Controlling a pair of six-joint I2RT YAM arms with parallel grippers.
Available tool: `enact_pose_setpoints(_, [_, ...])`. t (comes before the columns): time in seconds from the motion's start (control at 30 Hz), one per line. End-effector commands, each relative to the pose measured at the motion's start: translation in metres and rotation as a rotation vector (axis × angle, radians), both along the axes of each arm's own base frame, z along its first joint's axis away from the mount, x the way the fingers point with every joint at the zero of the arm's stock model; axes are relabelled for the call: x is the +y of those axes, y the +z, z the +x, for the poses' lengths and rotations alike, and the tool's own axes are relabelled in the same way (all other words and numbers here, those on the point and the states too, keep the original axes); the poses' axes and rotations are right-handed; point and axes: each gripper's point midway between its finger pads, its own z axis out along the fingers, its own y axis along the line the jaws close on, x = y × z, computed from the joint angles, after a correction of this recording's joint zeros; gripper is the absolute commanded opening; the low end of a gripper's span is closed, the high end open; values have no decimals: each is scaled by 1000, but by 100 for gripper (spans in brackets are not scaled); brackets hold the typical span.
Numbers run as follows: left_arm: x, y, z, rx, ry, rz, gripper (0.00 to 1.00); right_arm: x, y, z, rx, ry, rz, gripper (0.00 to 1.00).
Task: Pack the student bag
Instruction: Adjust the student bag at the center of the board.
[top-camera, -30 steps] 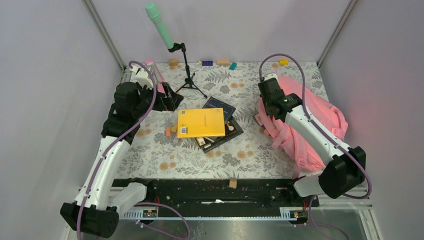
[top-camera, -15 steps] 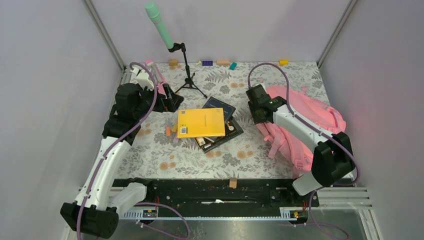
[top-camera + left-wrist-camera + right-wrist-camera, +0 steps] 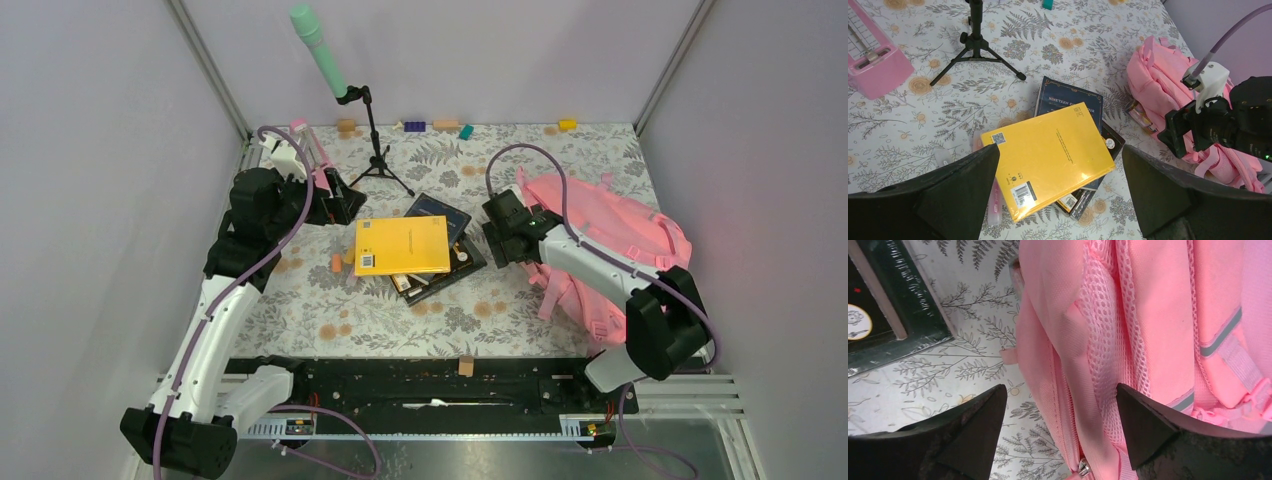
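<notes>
bag (image 3: pixel 620 235) 1 | books (image 3: pixel 402 245) 3, perhaps | metronome (image 3: pixel 873 62) 1 | microphone (image 3: pixel 320 50) 1

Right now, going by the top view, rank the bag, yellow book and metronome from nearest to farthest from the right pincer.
1. Bag, on the right, directly under the right pincer.
2. Yellow book, mid-table, to the pincer's left.
3. Metronome, far-left back corner.

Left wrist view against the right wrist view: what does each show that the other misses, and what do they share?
Left wrist only: the yellow book, the microphone stand's tripod, the pink metronome. Right wrist only: a mesh pocket, grey reflective strip and zipper pull. Both: the student bag, a black book, the floral table cover.
</notes>
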Motion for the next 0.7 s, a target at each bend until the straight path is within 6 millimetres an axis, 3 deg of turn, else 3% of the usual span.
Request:
enact_pose_setpoints(0.0, [0, 20, 5, -78, 12, -17, 99, -16, 2, 0, -34, -40, -176, 87])
enact_pose_setpoints(0.23, [1, 18, 6, -73, 17, -14, 99, -26, 5, 8, -88, -94, -288, 87])
enact_pose_setpoints(0.33, [0, 19, 6, -75, 14, -16, 99, -29, 8, 10, -108, -110, -313, 81])
enact_pose_setpoints(0.67, [1, 20, 5, -80, 15, -17, 99, -33, 23, 16, -163, -138, -323, 15])
